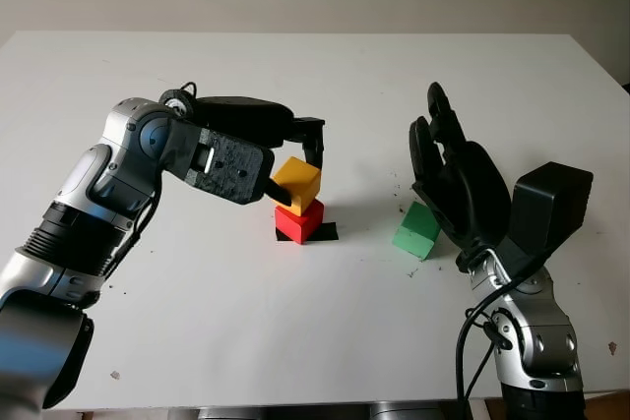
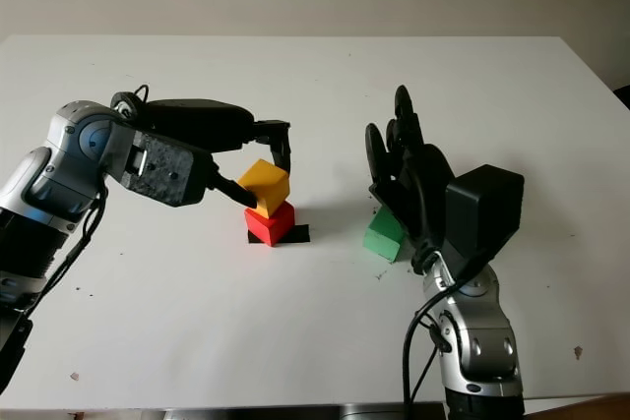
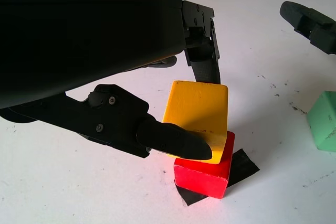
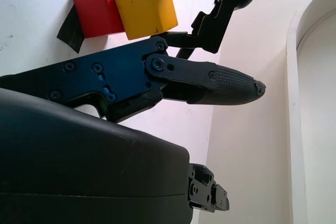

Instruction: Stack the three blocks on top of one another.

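Note:
A yellow block (image 1: 297,183) sits tilted on top of a red block (image 1: 300,219), which stands on a black tape mark (image 1: 326,232) at the table's middle. My left hand (image 1: 295,172) is shut on the yellow block, one finger behind it and one in front (image 3: 173,139). A green block (image 1: 417,230) lies on the table to the right of the stack. Just right of the green block my right hand (image 1: 448,159) is raised and open, holding nothing.
The white table (image 1: 295,66) stretches wide behind the blocks, and its front edge runs along the bottom of the head views. A black cable hangs along my right forearm (image 1: 472,341).

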You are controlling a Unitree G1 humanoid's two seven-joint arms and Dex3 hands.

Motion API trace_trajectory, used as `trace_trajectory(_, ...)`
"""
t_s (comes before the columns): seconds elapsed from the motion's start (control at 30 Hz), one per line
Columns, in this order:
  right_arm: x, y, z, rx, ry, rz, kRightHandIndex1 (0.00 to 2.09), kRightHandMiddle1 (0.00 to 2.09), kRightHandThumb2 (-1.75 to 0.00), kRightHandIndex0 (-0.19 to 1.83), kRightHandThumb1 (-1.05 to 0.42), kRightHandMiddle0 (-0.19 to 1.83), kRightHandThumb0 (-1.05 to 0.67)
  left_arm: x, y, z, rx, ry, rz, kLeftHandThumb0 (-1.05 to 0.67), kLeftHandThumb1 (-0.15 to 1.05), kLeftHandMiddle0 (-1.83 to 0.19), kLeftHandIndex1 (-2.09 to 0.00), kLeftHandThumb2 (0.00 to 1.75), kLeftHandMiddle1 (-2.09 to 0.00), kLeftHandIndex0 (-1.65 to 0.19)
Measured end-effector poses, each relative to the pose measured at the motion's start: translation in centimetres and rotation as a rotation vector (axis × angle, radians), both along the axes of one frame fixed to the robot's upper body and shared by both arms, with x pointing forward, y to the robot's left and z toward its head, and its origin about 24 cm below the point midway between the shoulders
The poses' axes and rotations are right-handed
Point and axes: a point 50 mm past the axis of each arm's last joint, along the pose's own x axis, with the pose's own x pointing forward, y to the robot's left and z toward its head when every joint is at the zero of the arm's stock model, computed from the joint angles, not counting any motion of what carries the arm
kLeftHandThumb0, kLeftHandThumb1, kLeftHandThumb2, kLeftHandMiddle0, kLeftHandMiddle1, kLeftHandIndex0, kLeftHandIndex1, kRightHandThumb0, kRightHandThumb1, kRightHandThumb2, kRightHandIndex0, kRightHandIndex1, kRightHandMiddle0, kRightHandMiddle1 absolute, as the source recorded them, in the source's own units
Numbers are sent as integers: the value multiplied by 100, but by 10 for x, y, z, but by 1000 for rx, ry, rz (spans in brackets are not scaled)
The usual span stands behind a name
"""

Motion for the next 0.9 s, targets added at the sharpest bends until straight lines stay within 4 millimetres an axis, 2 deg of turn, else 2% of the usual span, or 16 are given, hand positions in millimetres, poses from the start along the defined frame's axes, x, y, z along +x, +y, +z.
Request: trace_trajectory(0.9,-1,0,0,4,11,-9,0,0,-57,-19,-105,-19,-73,-2,-2,-1,1,17,-22,-34,105,-24,-149,20,-5,-15)
